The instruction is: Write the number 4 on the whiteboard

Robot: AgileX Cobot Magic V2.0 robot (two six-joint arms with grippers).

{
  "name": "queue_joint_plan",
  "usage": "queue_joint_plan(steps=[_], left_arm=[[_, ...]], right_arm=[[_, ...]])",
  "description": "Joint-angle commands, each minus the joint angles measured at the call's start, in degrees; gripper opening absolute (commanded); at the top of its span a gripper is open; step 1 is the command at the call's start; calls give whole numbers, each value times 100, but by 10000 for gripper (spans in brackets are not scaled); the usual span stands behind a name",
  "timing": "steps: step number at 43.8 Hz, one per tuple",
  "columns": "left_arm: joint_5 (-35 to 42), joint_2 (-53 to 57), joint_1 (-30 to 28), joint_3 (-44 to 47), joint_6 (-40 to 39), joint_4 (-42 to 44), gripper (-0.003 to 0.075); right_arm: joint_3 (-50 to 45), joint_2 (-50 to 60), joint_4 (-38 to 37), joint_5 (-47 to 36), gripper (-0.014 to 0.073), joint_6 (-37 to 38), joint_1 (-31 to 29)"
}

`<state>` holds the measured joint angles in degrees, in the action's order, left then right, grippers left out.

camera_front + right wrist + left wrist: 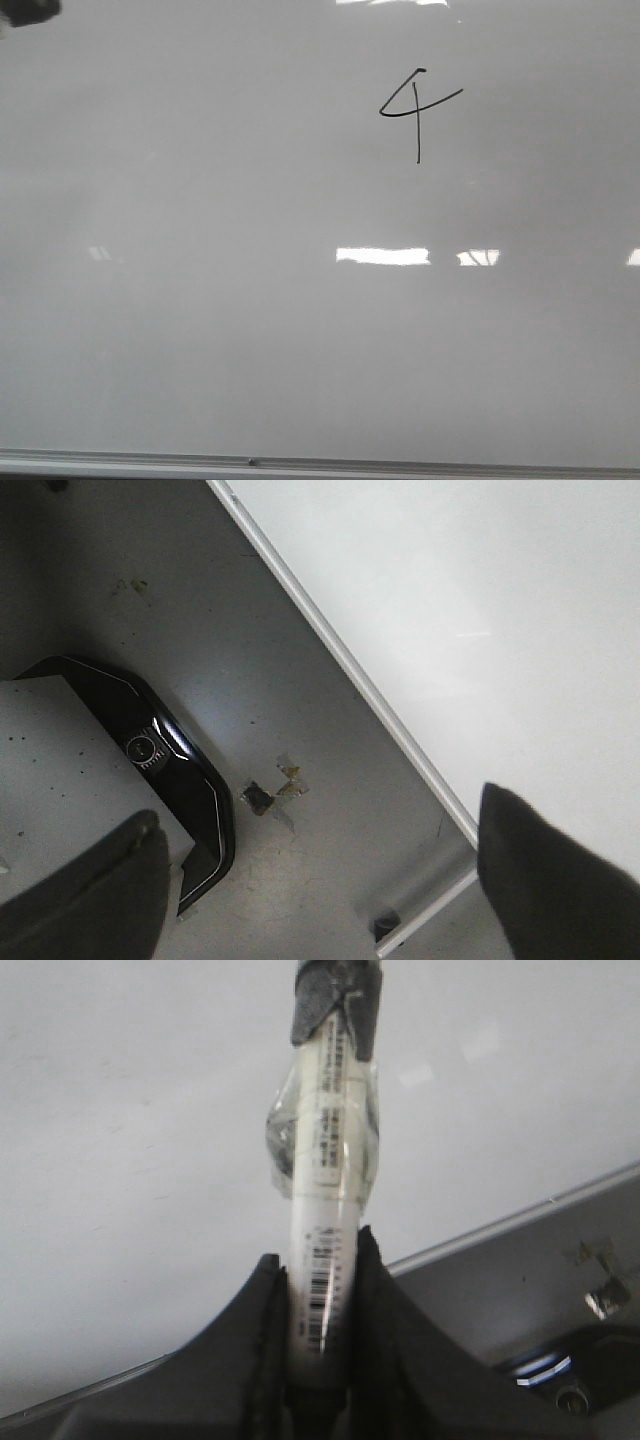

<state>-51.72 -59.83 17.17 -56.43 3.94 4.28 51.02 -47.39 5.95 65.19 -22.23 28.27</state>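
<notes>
The whiteboard (250,330) fills the front view, its silver frame (300,464) along the bottom. A thin black open-top number 4 (417,110) is drawn at the upper right. My left gripper (320,1250) is shut on a white marker (326,1210) with a barcode label, clear tape and a black tip end, held above the board (130,1160). A dark bit of it shows at the front view's top left corner (25,10). My right gripper (320,870) is open and empty, off the board's edge (350,670) above the floor.
Bright white light reflections (383,256) lie across the board's middle. In the right wrist view a black-edged robot base (190,770) and the board's stand foot (425,910) rest on the grey floor (330,880).
</notes>
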Motion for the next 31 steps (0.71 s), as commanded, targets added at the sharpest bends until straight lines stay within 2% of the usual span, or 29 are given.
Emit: queue_joint_plan(steps=[1,7,17,23,31], left_arm=[[1172,380,-427,416,-394,19,-20],[2626,484,-832,1247,-700,-234,-20],[4926,243,-862,2158,-700,-847,-20],[5798,-96,-862,2362,-700,-857,-20],[6505,-756,-862,2383,-700,-857,-20]], right_arm=[[177,39,38,-301,642,16,-20],[177,39,113,-331,642,16,-20],[177,39,184,-338,642,16,-20],[177,39,184,-338,642,16,-20],[177,39,191,-338,642,16,-20]])
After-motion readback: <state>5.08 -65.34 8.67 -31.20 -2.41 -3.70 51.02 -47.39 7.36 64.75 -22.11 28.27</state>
